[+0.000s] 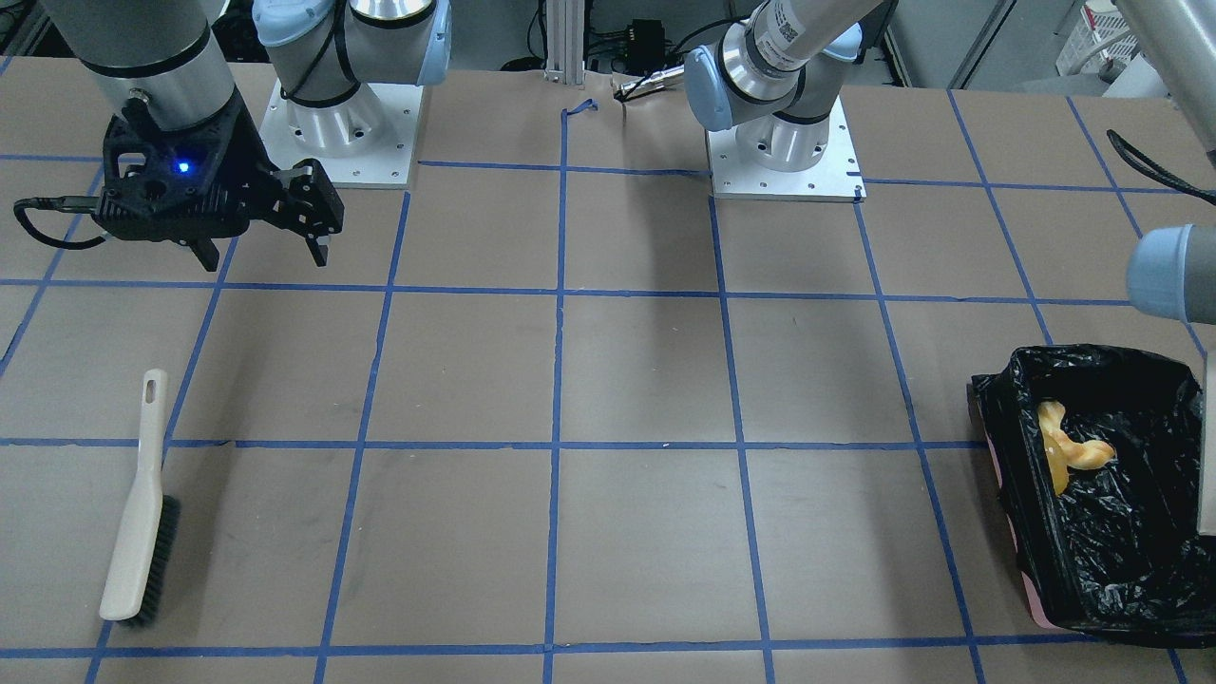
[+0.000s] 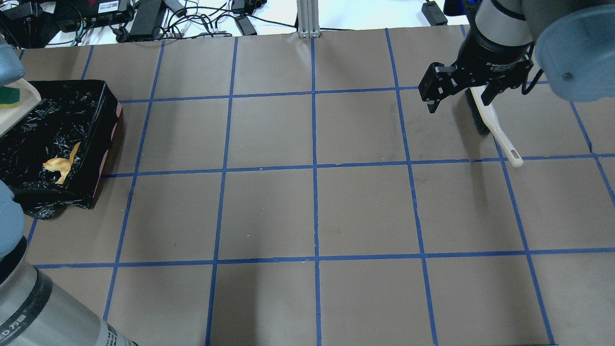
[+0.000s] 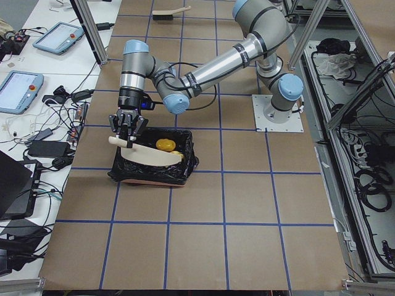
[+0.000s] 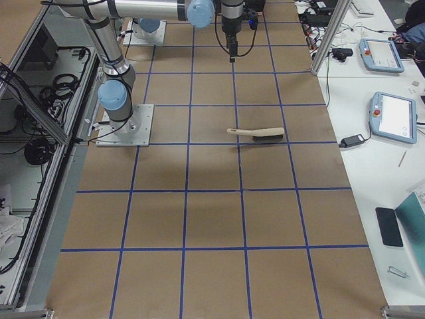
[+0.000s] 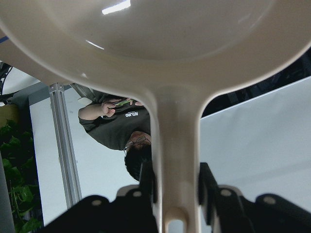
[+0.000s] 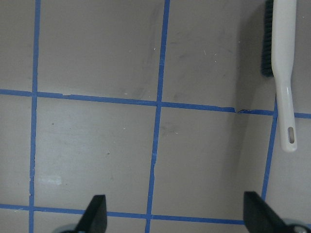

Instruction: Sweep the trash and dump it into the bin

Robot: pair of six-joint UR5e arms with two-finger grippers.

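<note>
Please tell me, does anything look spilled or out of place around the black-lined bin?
No trash shows on the table. One item is not in yet: the small yellow-and-green sponge block lies on the beige plastic dustpan, which the left gripper holds over the rectangular bin lined with black plastic.

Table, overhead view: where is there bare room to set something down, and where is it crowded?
Bare: the whole middle of the table, between bin and brush. Crowded: the bin, where the left pincer holds the dustpan; the brush, near the open right pincer.
</note>
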